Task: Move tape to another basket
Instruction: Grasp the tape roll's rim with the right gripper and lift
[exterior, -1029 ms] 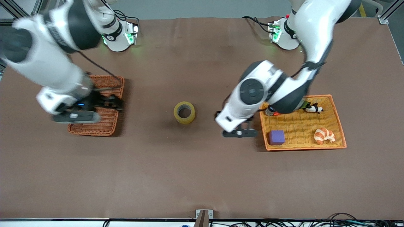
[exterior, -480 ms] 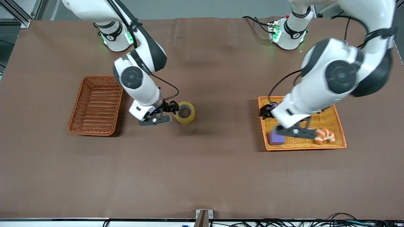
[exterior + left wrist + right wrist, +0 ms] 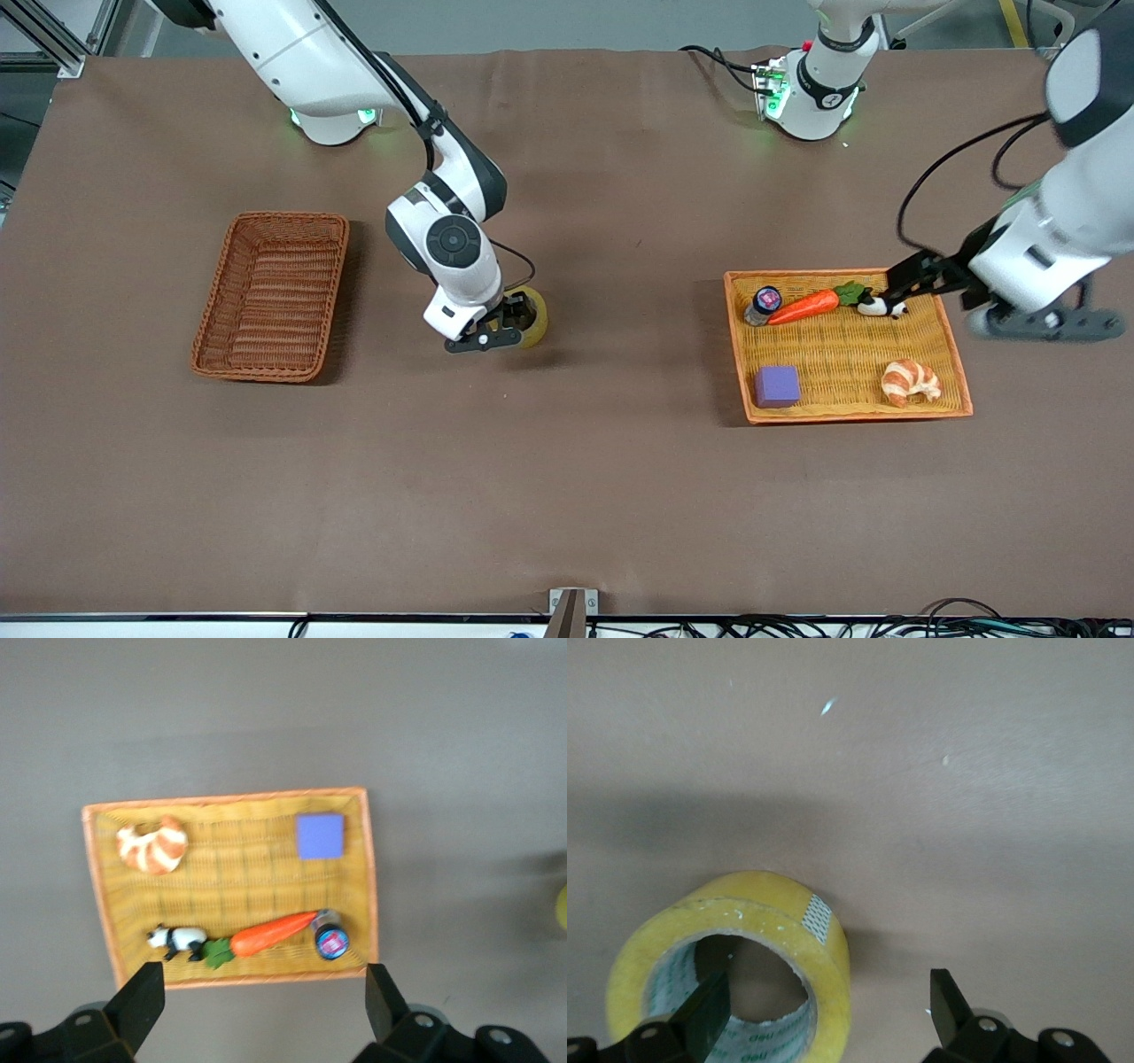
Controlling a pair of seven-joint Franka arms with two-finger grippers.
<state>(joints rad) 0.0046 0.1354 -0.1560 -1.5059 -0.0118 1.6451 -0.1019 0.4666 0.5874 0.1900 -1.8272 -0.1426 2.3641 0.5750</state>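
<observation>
Now that the right gripper [image 3: 507, 326] has dropped onto the translucent yellow tape roll [image 3: 534, 317] mid-table, jaws spread, one finger inside its core, a grab looks imminent; the reddish-brown wicker basket [image 3: 232, 268] waits nearby. The left gripper [image 3: 1038, 321] has backed off past the orange-yellow wicker tray [image 3: 952, 330], jaws wide apart and empty.
</observation>
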